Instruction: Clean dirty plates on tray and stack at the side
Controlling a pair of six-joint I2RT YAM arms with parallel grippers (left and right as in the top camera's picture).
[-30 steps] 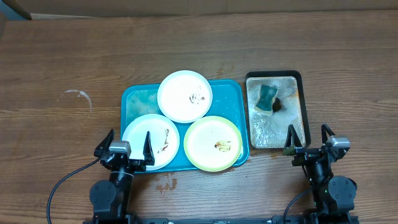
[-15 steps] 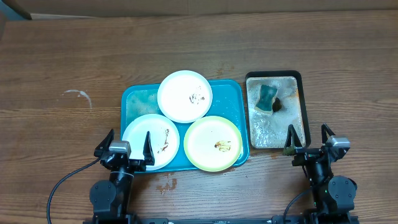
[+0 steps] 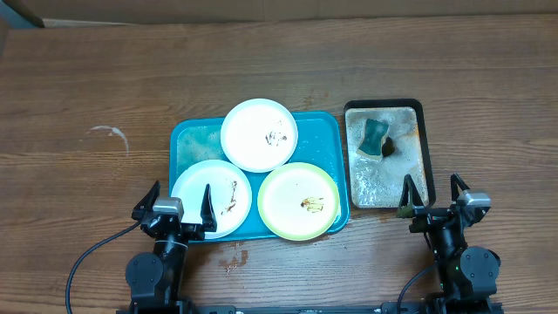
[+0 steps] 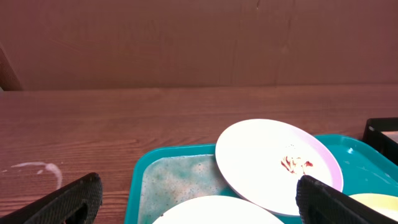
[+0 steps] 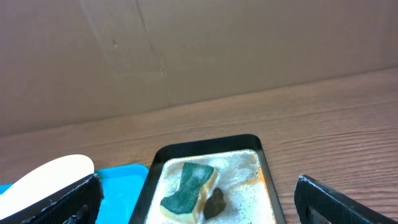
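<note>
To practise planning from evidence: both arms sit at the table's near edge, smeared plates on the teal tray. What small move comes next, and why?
Probably the right gripper should reach forward to the sponge in the black tray: it is open and empty, the sponge lies ahead of it, and all three plates show brown smears.

No readable text, labels or numbers — none on anything here.

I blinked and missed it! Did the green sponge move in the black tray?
No. The sponge lies in the same spot in the far half of the black tray, right beside the dark lump, as before.
</note>
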